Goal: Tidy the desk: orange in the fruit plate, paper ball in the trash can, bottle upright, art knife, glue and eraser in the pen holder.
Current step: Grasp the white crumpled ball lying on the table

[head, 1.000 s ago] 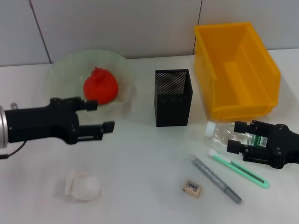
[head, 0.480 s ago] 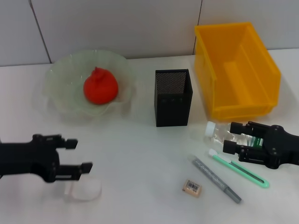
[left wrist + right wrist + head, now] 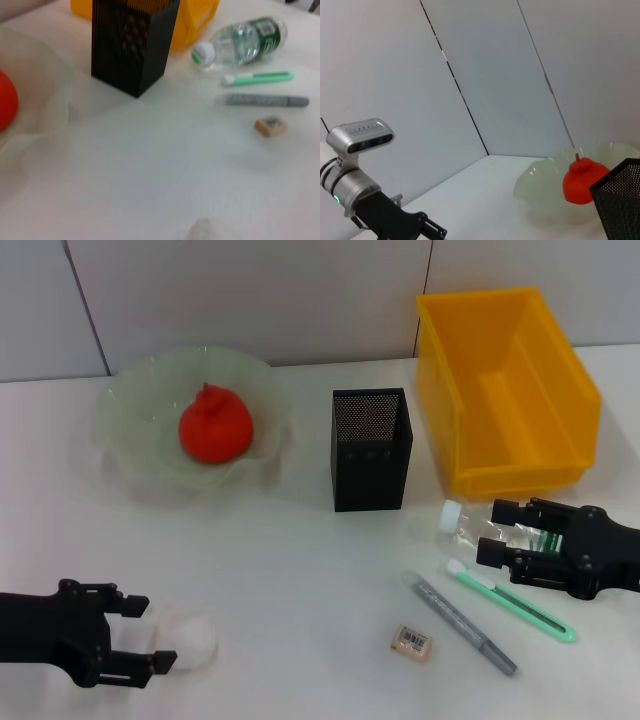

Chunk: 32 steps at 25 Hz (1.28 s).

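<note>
Left gripper (image 3: 152, 633) is spread wide just left of the crumpled white paper ball (image 3: 186, 640), not yet clamped. Right gripper (image 3: 492, 532), fingers parted, hovers above the lying clear plastic bottle (image 3: 482, 527). Red-orange orange (image 3: 214, 426) is already set in the pale-green glass fruit plate (image 3: 135, 400); everything else is judged left.

A white desk (image 3: 310, 570) carries everything. Toward its far left sits the fruit plate (image 3: 140, 455), and the trash can (image 3: 505, 390) stands at the far right, by the back edge. Between them, near the middle, the pen holder (image 3: 370, 448) stands upright. Toward the right edge the bottle (image 3: 480, 528) lies on its side, cap pointing left. Nearer the front lie a green art knife (image 3: 510, 602), a grey pen-like stick (image 3: 460, 624) and the eraser (image 3: 411, 642). The paper ball (image 3: 188, 638) rests near the front left corner
</note>
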{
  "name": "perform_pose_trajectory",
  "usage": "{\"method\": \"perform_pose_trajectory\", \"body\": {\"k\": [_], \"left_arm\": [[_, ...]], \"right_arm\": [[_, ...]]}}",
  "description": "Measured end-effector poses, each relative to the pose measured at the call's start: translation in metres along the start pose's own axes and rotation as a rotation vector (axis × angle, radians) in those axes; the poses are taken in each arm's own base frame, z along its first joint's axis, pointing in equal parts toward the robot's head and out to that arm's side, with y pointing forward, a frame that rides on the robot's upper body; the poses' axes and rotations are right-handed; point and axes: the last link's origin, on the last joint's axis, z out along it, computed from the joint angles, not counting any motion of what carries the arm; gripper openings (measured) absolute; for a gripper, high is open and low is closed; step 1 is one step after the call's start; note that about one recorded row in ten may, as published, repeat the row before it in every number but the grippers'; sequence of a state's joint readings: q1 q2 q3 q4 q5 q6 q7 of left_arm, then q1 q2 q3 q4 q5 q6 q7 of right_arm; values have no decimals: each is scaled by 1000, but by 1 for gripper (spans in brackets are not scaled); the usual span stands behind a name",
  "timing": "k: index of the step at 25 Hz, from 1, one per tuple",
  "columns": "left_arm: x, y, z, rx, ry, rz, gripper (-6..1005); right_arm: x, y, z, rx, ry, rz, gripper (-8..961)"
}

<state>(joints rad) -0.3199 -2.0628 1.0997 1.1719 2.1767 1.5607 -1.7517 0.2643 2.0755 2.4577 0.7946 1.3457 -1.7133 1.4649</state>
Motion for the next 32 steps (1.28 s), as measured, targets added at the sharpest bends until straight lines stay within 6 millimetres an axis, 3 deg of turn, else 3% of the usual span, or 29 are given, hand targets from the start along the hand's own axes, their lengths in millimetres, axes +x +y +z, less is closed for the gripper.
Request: {"method": "perform_pose_trajectory", "body": {"k": [20, 32], "left_arm": [[-10, -6, 8, 23, -46, -28, 715], [-5, -1, 19, -45, -55, -29, 704]], "right_arm": [[-2, 0, 4, -15, -4, 0, 763], [-4, -1, 5, -16, -4, -3, 762]]}}
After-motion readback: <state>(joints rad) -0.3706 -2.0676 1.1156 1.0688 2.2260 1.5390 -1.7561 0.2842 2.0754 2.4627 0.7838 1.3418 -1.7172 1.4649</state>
